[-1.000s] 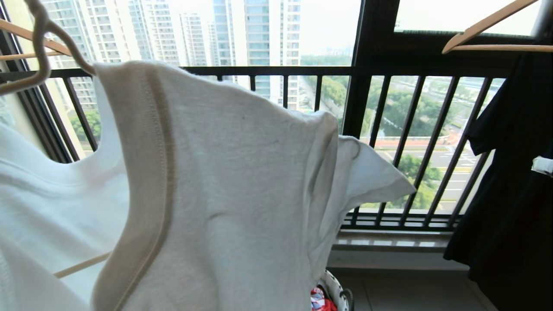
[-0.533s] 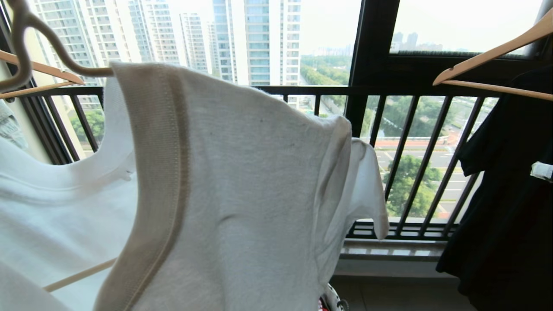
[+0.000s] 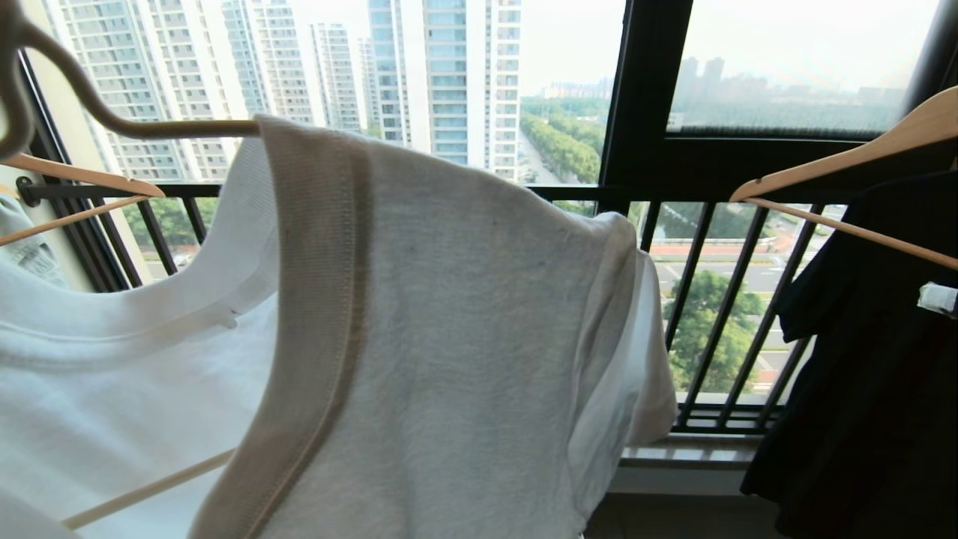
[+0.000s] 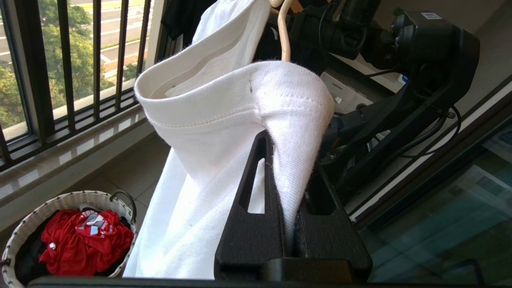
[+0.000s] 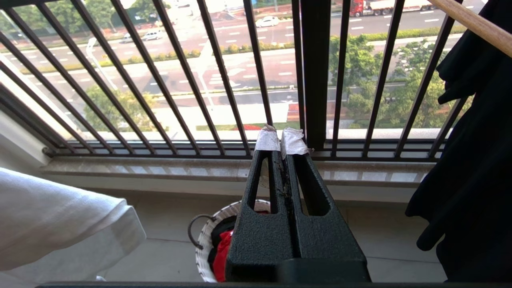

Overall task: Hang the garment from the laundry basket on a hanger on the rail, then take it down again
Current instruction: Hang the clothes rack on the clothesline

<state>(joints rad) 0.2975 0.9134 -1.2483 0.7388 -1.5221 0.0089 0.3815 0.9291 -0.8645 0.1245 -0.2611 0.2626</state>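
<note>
The left hand (image 4: pixel 289 160) is raised, clamped on the shirt's (image 3: pixel 449 337) fabric, seemingly its collar, on the hanger (image 3: pixel 112 120). The right hand (image 5: pixel 281 144) is closed, empty, above the basket (image 5: pixel 206 240).

Black barred window railing (image 3: pixel 718 314) spans the window. 2 wooden hangers: one (image 3: pixel 846 161) at right beside a black garment (image 3: pixel 868 359), one (image 3: pixel 75 187) at left. Red clothing (image 4: pixel 84 242) below. Tower blocks (image 3: pixel 441 75) outside.

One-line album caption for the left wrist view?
Left gripper pinches white cotton T-shirt on cream hanger above round woven basket.
</note>
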